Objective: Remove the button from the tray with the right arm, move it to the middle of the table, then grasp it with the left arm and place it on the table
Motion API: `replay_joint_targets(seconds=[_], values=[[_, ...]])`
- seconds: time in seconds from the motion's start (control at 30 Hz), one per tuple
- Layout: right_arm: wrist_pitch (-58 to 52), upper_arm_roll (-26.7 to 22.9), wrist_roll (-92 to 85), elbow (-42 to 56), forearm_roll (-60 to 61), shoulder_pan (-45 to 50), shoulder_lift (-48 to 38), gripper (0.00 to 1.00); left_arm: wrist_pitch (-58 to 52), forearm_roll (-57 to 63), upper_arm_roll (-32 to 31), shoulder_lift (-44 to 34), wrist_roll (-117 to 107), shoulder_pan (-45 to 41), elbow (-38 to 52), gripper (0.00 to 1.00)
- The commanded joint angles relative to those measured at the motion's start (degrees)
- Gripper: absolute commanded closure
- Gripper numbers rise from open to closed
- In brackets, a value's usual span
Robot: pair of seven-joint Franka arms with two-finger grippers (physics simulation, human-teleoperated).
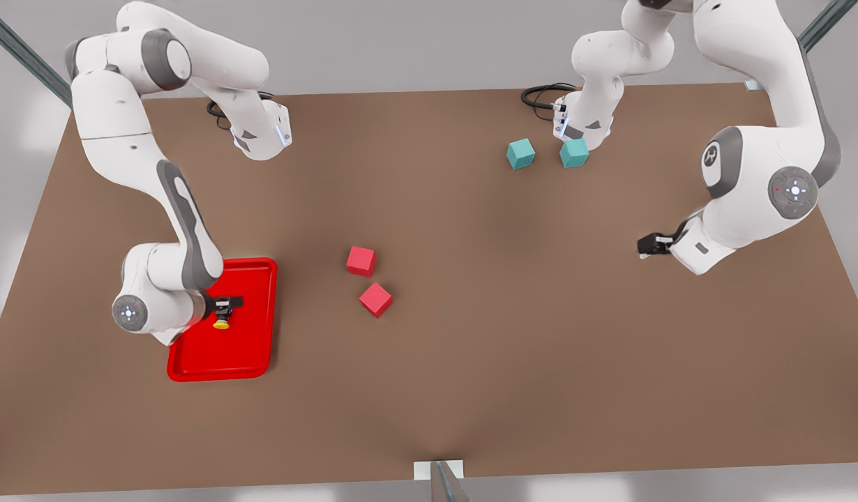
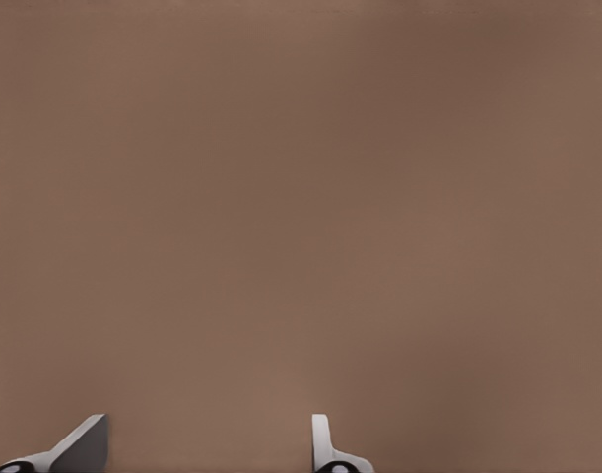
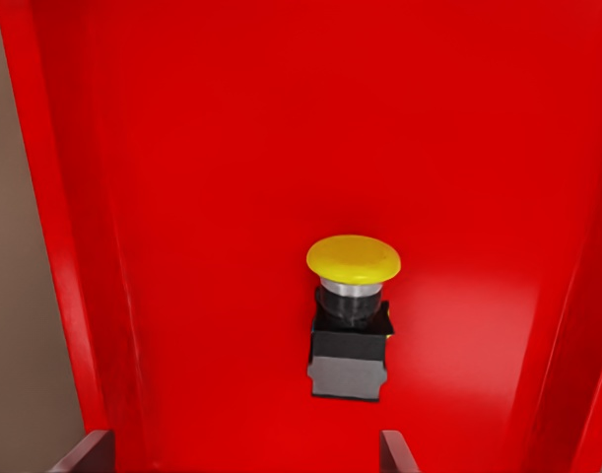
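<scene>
Your right tool [image 1: 228, 305] hangs over the red tray [image 1: 251, 348] at the front view's left, fingers spread apart with nothing between them. In the right wrist view both fingertips [image 3: 84, 455] frame the tray floor, and the button [image 3: 352, 315] lies just ahead of them, yellow cap pointing away from the tool and boxy black body nearer it. The button rests on its side on the tray floor, roughly midway between the two long rims, with bare red floor on every side of it.

Your left tool [image 1: 645, 245] sits at the front view's right, above open brown surface [image 1: 513, 335], and that arm waits. Its fingers [image 2: 84, 443] are also parted, gripping nothing, with plain surface beneath them in the left wrist view.

Between the two tools, the middle of the surface is mostly free. Two red cubes [image 1: 368, 280] sit close together just beside the tray's side toward the middle, well apart from the rim. Two teal cubes [image 1: 547, 153] stand near the far edge, beside the base of the arm at the front view's right. The tray lies near the surface's edge at the front view's left, with its rim fully on the brown top.
</scene>
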Motion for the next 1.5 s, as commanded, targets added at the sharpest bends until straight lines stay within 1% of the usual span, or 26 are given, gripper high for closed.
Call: replay_joint_targets(seconds=[0.0, 0.03, 0.17, 0.2, 0.23, 0.33, 0.37, 0.47, 0.53, 0.63, 0.7, 0.77, 0.83, 0.87, 1.0, 1.07, 1.1, 1.13, 1.17, 1.2, 1.3, 1.33, 1.37, 1.4, 1.43, 1.47], values=[[17.05, 0.76, -0.13, -2.09, 0.06, -1.76, 0.53, 0.00, -0.08, 0.61, 0.14, 0.56, -4.62, -0.01, 2.05, 0.00], [18.89, 0.85, -0.48, -3.66, -0.21, -2.46, 0.62, 0.00, -0.52, 1.49, 0.14, 2.06, -4.79, -0.46, 3.63, 0.00], [22.15, 1.29, -0.83, -6.66, -0.56, -2.81, 0.27, 0.00, -1.75, 1.58, 0.05, 2.41, -6.81, -0.02, 4.25, 0.00], [22.15, 1.29, -0.83, -7.01, -1.34, -2.81, 0.18, 0.00, -1.66, 1.67, 0.49, 6.09, -6.02, 1.56, 7.13, 0.00], [22.15, 1.29, -0.83, -7.01, -3.37, -2.99, 0.36, 0.00, -1.66, 1.05, 0.23, 8.04, -5.84, 4.03, 9.08, 0.00], [24.17, 1.29, -0.83, -7.01, -3.63, -2.99, 0.97, 0.00, -2.28, 1.67, 0.23, 8.12, -6.02, 3.24, 9.78, 0.00], [24.26, 1.29, -0.83, -7.01, -3.99, -3.07, 0.97, 0.00, -3.95, 1.05, 0.23, 9.62, -5.93, 4.03, 12.68, 0.00], [24.26, 1.29, -0.66, -7.18, -3.90, -2.90, 0.62, 0.00, -6.32, 1.23, -0.04, 9.44, -6.90, 3.33, 13.39, 0.00], [24.60, 1.29, -0.57, -7.27, -3.90, -2.72, 0.71, 0.00, -10.54, 1.23, -0.82, 9.36, -6.90, 2.10, 13.39, 0.00], [24.87, 1.29, -0.75, -8.06, -3.99, -3.42, 0.62, 0.00, -9.57, 1.14, -1.97, 9.53, -6.81, 1.04, 13.39, 0.00], [25.74, 1.29, -0.92, -10.26, -4.78, -5.09, -0.43, 0.00, -8.34, 0.00, -1.88, 9.79, -6.99, 1.48, 13.39, 0.00], [27.68, 3.75, -0.83, -13.16, -4.86, -7.64, -1.23, 0.00, -8.43, 0.17, -1.71, 8.57, -6.81, 1.39, 13.74, 0.00], [28.65, 3.75, -0.83, -14.04, -4.86, -8.17, -1.31, 0.00, -8.60, -0.44, -1.79, 6.81, -6.02, 2.27, 13.83, 0.00], [28.74, 3.84, -0.75, -14.30, -4.86, -8.08, -1.40, 0.00, -8.34, -0.79, -1.79, 6.89, -5.93, 4.03, 13.83, 0.00], [30.32, 3.84, -0.75, -15.88, -4.95, -8.08, -1.93, 0.00, -5.09, -0.26, -1.53, 6.98, -6.64, 4.82, 13.74, 0.00], [30.41, 3.84, -0.57, -15.97, -5.13, -8.00, -1.75, 0.00, -5.09, -0.44, -1.79, 8.65, -6.46, 3.94, 13.56, 0.00], [31.10, 3.84, -0.66, -16.59, -5.57, -8.08, -1.67, 0.09, -3.25, -0.53, -1.79, 10.67, -5.93, 4.03, 13.48, 0.00], [31.55, 3.84, -0.66, -16.94, -5.57, -8.17, -1.58, 0.14, -3.16, -0.27, -1.97, 10.67, -5.85, 3.94, 13.91, 0.00], [31.55, 3.84, -0.66, -17.03, -5.66, -8.17, -1.58, 0.18, -3.77, -0.09, -2.06, 9.10, -5.93, 3.68, 14.09, 0.00], [31.55, 3.84, -0.66, -17.12, -5.66, -8.17, -1.49, 0.26, -4.21, 0.00, -2.15, 8.65, -6.46, 1.75, 13.83, 0.00], [31.55, 3.84, -0.66, -17.12, -5.66, -8.00, -1.49, 0.31, -5.17, 0.61, -2.41, 8.74, -6.81, -0.72, 12.77, 0.00], [31.55, 3.84, -0.57, -17.12, -5.66, -8.00, -1.49, 0.36, -5.35, 1.14, -2.32, 8.65, -6.81, -0.10, 12.86, 0.00], [31.55, 3.84, -0.57, -17.12, -5.66, -8.00, -1.49, 0.42, -5.53, 1.05, -2.32, 8.65, -9.88, -0.19, 12.86, 0.00], [31.55, 3.84, -0.57, -17.12, -5.66, -8.00, -1.49, 0.52, -5.44, 1.05, -2.41, 8.91, -11.12, -0.54, 13.12, 0.00], [31.55, 3.84, -0.57, -17.12, -5.66, -8.00, -1.58, 0.59, -5.53, 1.14, -2.41, 9.00, -11.38, -0.98, 13.21, 0.00], [31.55, 3.84, -0.48, -17.12, -5.66, -8.00, -1.58, 0.62, -5.79, 1.14, -2.50, 8.83, -11.47, -1.07, 13.30, 0.00]])
